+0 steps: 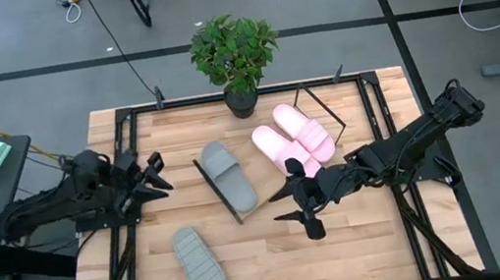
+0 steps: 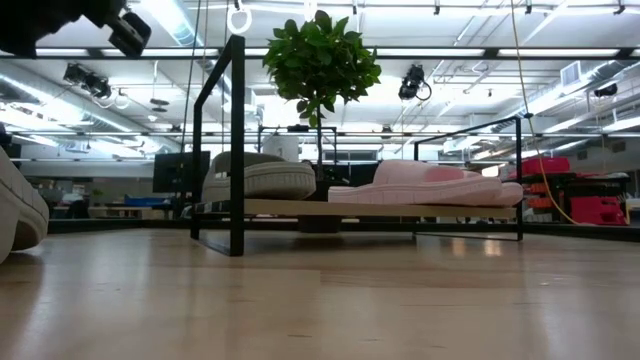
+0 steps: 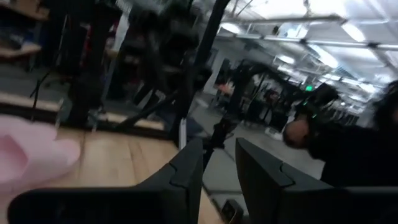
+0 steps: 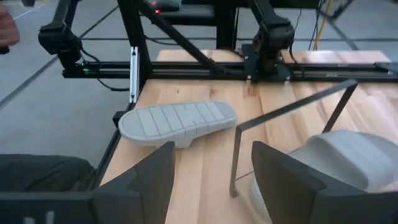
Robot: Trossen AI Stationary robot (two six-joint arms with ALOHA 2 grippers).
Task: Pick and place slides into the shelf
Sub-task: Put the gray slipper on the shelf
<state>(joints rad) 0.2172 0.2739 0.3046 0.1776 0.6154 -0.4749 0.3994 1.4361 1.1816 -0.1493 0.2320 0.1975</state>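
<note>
— So, where does the last slide lie from your grippers?

— The loose grey slide point(image 1: 199, 266) lies sole-up on the table, at five o'clock from your left gripper point(image 1: 157, 172) and eight o'clock from your right gripper point(image 1: 297, 204). Its long axis runs roughly twelve to six.

— And the jaws?

— Right: about half open. Left: nearly closed, holding nothing. The other three slides rest on the shelf point(image 1: 240, 204). You'll find no readable writing.

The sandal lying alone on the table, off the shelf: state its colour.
Grey. The sandal shows best in the high view, lying near the table's front edge.
</note>
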